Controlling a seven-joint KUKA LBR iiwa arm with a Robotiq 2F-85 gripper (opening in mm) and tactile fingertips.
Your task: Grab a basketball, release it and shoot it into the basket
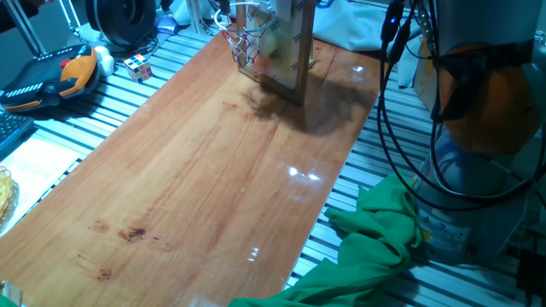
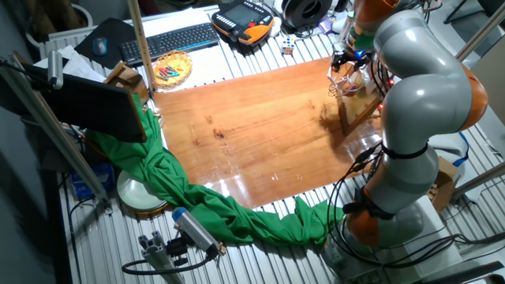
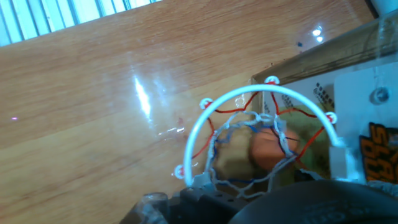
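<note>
The basket is a small hoop with a white string net on an upright wood-edged backboard. It stands at the far end of the wooden table in one fixed view and also shows in the other fixed view. The orange basketball lies inside the net, below the rim and behind the strings. My gripper hangs right above the hoop. In the hand view it is a wide dark blur at the bottom edge, empty and apart from the ball.
A green cloth drapes over the table's near edge and side. A multicoloured cube and an orange-and-black pendant lie beyond the far left corner. A keyboard and a bowl sit behind the table.
</note>
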